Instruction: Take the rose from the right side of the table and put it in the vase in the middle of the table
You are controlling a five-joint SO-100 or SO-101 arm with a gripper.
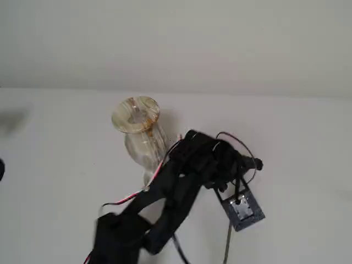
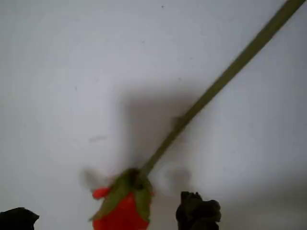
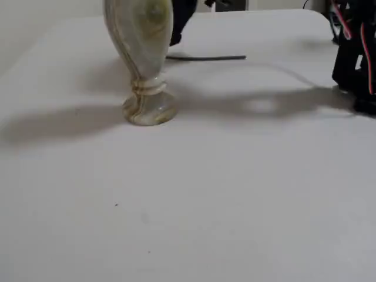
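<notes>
In the wrist view the rose (image 2: 125, 211) lies between the spread-apart tips of the gripper (image 2: 108, 216), bloom at bottom centre, stem running to upper right.

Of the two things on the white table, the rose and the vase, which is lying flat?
The red rose on its thin grey-green stem lies flat on the table; the cream marble-like vase stands upright on its round foot.
</notes>
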